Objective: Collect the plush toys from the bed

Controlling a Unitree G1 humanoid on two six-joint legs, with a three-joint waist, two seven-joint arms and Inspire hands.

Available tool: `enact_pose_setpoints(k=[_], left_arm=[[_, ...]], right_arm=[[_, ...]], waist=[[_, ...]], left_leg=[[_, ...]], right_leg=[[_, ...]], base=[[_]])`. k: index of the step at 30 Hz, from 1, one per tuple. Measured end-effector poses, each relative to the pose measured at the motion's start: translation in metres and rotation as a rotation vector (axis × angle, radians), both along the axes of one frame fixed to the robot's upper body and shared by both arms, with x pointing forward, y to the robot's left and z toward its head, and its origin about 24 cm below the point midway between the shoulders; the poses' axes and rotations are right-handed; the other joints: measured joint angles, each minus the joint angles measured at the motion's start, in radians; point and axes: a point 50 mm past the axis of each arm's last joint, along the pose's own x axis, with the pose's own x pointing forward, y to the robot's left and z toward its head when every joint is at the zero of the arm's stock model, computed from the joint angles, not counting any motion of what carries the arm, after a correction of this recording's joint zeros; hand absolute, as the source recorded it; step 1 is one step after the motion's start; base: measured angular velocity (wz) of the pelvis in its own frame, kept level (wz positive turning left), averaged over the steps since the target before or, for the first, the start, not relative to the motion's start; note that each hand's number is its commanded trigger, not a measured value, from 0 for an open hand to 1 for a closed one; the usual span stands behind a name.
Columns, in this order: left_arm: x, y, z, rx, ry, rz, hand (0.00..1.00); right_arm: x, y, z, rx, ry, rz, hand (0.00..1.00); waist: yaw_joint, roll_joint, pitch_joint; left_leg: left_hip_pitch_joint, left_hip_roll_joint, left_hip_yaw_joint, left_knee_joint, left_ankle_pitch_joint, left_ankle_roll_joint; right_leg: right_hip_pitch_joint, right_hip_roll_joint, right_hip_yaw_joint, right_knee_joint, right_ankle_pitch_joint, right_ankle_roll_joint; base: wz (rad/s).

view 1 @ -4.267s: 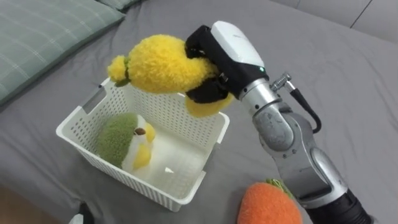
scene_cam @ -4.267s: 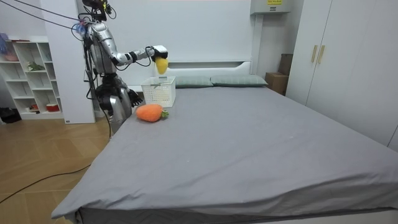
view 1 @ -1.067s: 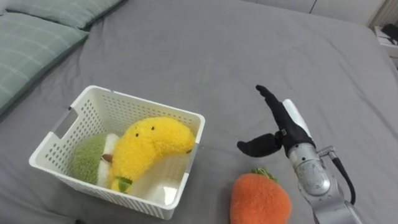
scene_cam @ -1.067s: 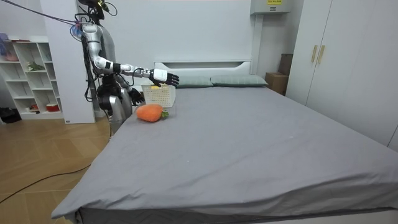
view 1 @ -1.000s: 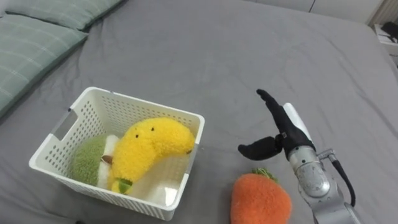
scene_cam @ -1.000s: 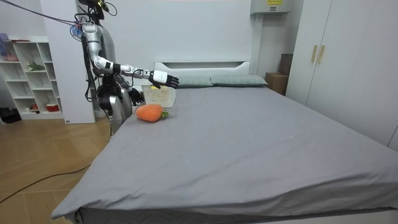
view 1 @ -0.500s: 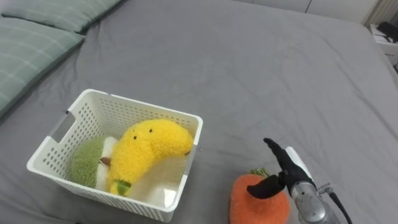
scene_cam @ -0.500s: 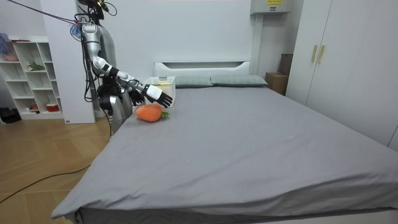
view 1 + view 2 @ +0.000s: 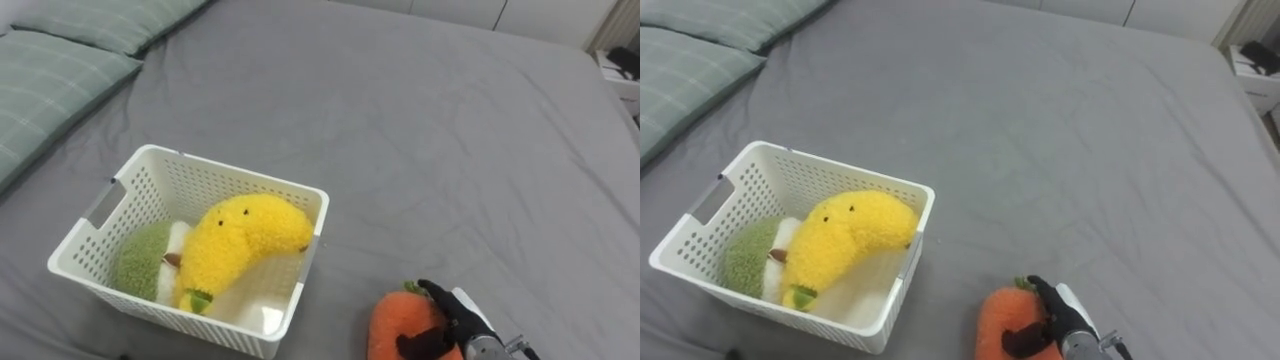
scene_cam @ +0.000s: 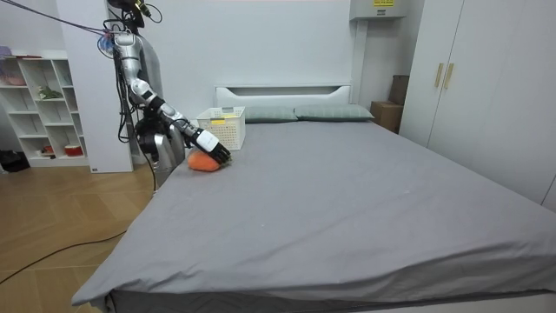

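Fuzzy orange carrot plush [image 9: 395, 322] lies on grey bed [image 9: 450, 150], right hand [image 9: 457, 314] against it, fingers apart. Yellow plush [image 9: 240, 240] and green plush [image 9: 140, 262] sit in white basket [image 9: 215, 180].

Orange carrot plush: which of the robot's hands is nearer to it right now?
Right. The right hand rests against the carrot plush, thumb and fingers spread over it; the left hand seems to hang at the robot's waist, back from it.

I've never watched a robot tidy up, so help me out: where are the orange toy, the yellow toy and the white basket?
orange toy [image 9: 388, 326]: left eye view, on its fuzzy body.
yellow toy [image 9: 240, 240]: left eye view, middle of its body.
white basket [image 9: 230, 172]: left eye view, on its far rim.
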Motion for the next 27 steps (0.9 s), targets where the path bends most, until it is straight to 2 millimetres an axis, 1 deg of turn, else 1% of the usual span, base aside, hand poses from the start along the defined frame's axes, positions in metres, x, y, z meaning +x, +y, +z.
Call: enact_pose_setpoints(k=[1,2,6,11,15,20,27], left_arm=[[0.0,0.0,0.0,-0.002,0.002,-0.001,0.0],[0.0,0.0,0.0,-0.004,0.003,-0.002,0.0],[-0.001,0.0,-0.001,-0.016,0.01,-0.007,0.0],[-0.001,0.001,-0.001,-0.026,0.016,-0.01,0.0],[-0.003,0.001,-0.002,-0.027,0.022,-0.01,0.0],[-0.004,0.001,-0.002,-0.031,0.027,-0.01,0.0],[-0.003,0.0,-0.002,-0.032,0.026,-0.011,0.0]], right_arm=[[-0.002,0.0,-0.002,0.003,0.013,0.001,0.85],[-0.003,-0.001,-0.003,0.003,0.027,0.001,1.0],[-0.004,-0.002,-0.005,0.0,0.046,-0.001,1.0],[0.0,-0.007,-0.006,-0.018,0.062,-0.005,1.0],[-0.005,-0.009,-0.01,-0.024,0.09,-0.01,1.0],[-0.008,-0.009,-0.012,-0.027,0.111,-0.015,1.0],[-0.008,-0.008,-0.011,-0.018,0.11,-0.005,1.0]], waist=[[-0.001,-0.002,-0.0005],[-0.001,-0.003,-0.0011],[-0.001,-0.003,-0.0009],[-0.001,-0.002,-0.0002],[-0.001,-0.001,0.0001],[0.0,0.006,0.0048],[0.002,0.007,0.0055]], left_leg=[[0.0,-0.001,-0.005,0.0,-0.001,0.0],[0.001,-0.001,-0.007,0.0,-0.002,0.001],[0.0,-0.002,-0.009,0.0,-0.005,0.001],[0.0,-0.002,-0.016,0.001,-0.011,0.002],[0.0,-0.003,-0.022,0.0,-0.011,0.002],[0.0,-0.003,-0.021,0.0,-0.011,0.002],[0.001,-0.004,-0.019,0.0,-0.011,0.002]], right_leg=[[0.002,0.0,-0.002,-0.001,0.0,0.0],[0.003,0.001,-0.002,-0.001,-0.001,0.001],[0.003,0.001,-0.002,-0.001,-0.001,0.002],[0.008,0.001,-0.006,-0.001,-0.002,0.003],[0.01,0.001,-0.011,-0.001,-0.002,0.003],[0.01,0.001,-0.01,0.0,-0.002,0.003],[0.008,0.001,-0.005,0.0,-0.002,0.003]], base=[[0.06],[0.06],[0.0],[0.02],[0.04],[0.0],[-0.01]])
